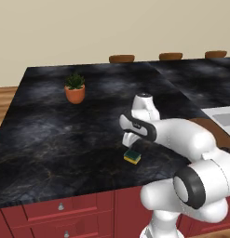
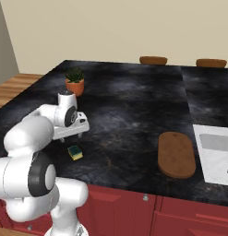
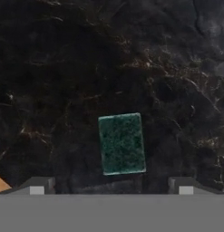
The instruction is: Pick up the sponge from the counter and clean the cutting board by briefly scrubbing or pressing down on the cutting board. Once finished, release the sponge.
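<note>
The sponge (image 1: 132, 157) (image 2: 75, 152) lies flat on the black counter (image 1: 65, 135) (image 2: 129, 106), near its front edge, green scrub side up. My gripper (image 1: 132, 147) (image 2: 70, 138) hangs just above it, pointing down, apart from it. In the hand view the sponge (image 3: 121, 143) sits a little ahead of the gripper (image 3: 111, 186), roughly centred between the wide-open fingertips (image 3: 38, 186), which hold nothing. The brown cutting board (image 2: 176, 154) lies far to the right beside the sink; in the left base view only a sliver of the cutting board (image 1: 215, 128) shows behind my arm.
A potted plant (image 1: 75, 89) (image 2: 75, 82) stands toward the back left of the counter. A pale sink (image 2: 216, 152) (image 1: 222, 116) is set into the right end. Brown round discs (image 1: 121, 58) (image 2: 153, 60) line the far edge. Red cabinets (image 2: 134, 207) drop below the front edge.
</note>
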